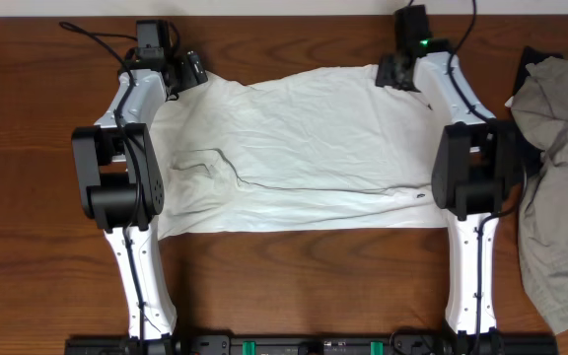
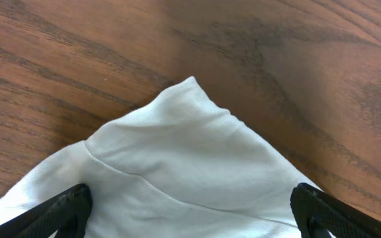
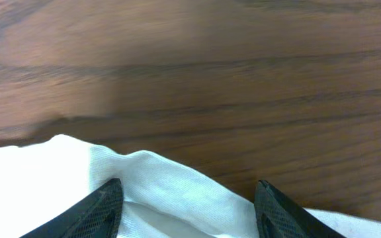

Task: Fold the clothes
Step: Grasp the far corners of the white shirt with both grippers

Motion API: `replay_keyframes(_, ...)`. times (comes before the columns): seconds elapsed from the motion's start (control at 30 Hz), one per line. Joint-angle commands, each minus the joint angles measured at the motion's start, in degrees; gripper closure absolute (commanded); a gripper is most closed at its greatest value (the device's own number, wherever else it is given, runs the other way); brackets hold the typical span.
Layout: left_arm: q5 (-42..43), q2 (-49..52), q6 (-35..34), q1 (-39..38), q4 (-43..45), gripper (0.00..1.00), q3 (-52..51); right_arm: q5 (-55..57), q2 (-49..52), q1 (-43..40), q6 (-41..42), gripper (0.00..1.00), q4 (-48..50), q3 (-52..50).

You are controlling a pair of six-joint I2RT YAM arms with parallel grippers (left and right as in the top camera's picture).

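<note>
White T-shirt [image 1: 294,148] corners are straddled: left pincer [image 2: 190,198] spread wide, right pincer [image 3: 188,188] narrower, unclosed. Grey clothing [image 1: 560,177] is heaped outboard of the right pincer.

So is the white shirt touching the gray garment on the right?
Apart. The overhead view shows bare table and the right arm between the white shirt and the gray garment.

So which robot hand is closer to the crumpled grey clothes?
Right. The right gripper is at the white shirt's far corner on the grey clothes' side; the left gripper is across the shirt.
</note>
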Motion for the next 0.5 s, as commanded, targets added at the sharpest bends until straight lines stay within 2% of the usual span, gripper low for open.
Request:
replay_keyframes(0.0,-0.7,1.2,0.3,0.0,-0.6,0.02,1.0,2.3,3.0,1.1,1.1,0.41,-1.1,-0.9)
replay_keyframes(0.23,-0.7,1.2,0.3,0.0,-0.6,0.01,1.0,2.3,3.0,-0.6,3.5,0.7,-2.0,-0.9)
replay_keyframes(0.27,-0.7,1.2,0.3,0.0,-0.6,0.07,1.0,2.1,3.0,-1.0,3.9,0.76,-2.1,-0.9)
replay_keyframes(0.3,-0.7,1.2,0.3,0.0,-0.6,0.19,1.0,1.8,3.0,-1.4,4.2,0.83,-2.2,-0.8)
replay_keyframes(0.37,-0.7,1.1,0.3,0.0,-0.6,0.31,1.0,1.3,3.0,-2.2,4.9,0.92,-2.8,-0.4)
replay_keyframes(0.47,-0.7,1.0,0.3,0.0,-0.7,0.53,1.0,1.2,2.9,-3.3,6.1,0.99,-4.3,0.6)
